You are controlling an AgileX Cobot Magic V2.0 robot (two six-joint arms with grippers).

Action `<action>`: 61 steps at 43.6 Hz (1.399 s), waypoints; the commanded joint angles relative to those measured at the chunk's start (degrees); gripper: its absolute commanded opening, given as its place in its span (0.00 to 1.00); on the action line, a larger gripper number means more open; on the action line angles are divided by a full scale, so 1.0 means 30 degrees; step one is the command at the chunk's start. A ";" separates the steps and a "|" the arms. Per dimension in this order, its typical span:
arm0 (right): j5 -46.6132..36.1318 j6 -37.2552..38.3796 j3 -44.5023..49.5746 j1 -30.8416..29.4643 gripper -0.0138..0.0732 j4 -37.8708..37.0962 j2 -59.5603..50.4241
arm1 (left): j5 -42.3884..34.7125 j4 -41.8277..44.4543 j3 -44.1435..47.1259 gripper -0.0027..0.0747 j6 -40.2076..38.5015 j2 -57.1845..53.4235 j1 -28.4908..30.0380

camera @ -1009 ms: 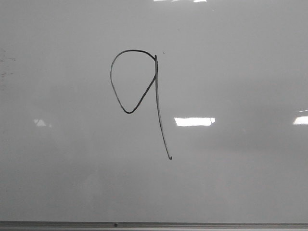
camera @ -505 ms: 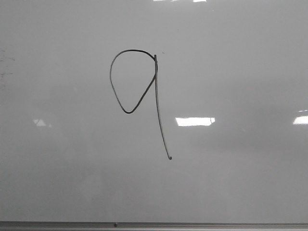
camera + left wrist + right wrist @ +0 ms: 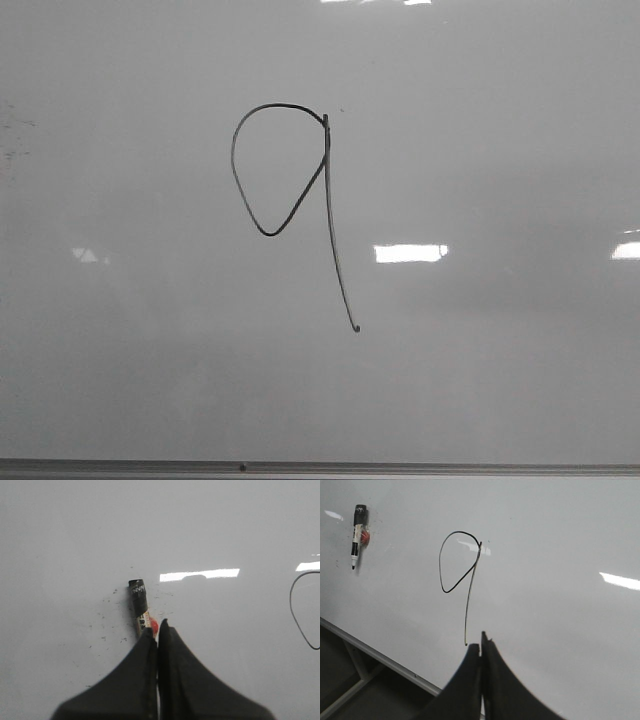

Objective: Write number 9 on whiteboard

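Note:
The number 9 point(image 3: 326, 150) is drawn in thin black line on the whiteboard point(image 3: 480, 380), a teardrop loop joined to a long tail. It also shows in the right wrist view point(image 3: 470, 591), and part of its loop shows in the left wrist view point(image 3: 294, 615). My right gripper point(image 3: 481, 642) is shut and empty, just past the tail's lower end. My left gripper point(image 3: 157, 625) is shut and empty above the board. A black-capped marker point(image 3: 138, 600) with a red spot lies on the board just beyond its tips. Neither gripper shows in the front view.
The marker point(image 3: 356, 535) lies well to the left of the number, among faint dark specks. The board's grey metal frame edge point(image 3: 320, 466) runs along the near side, and below it point(image 3: 380, 657) is a dark drop with a support bar.
The number looks the same. The bright reflections have drifted slightly to the right in the front view.

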 commanded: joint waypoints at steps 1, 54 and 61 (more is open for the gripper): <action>-0.1030 0.0019 -0.0511 -0.0155 0.08 0.0616 0.0184 | -0.1504 0.2379 0.0668 0.01 -0.2803 -0.1494 0.0018; -0.1003 0.0019 -0.0511 -0.0155 0.08 0.0616 0.0184 | -0.1758 0.2361 0.6727 0.01 -0.3012 -0.7752 0.1428; -0.1003 0.0019 -0.0511 -0.0155 0.08 0.0616 0.0184 | -0.1758 0.2361 0.6727 0.01 -0.3012 -0.7752 0.1428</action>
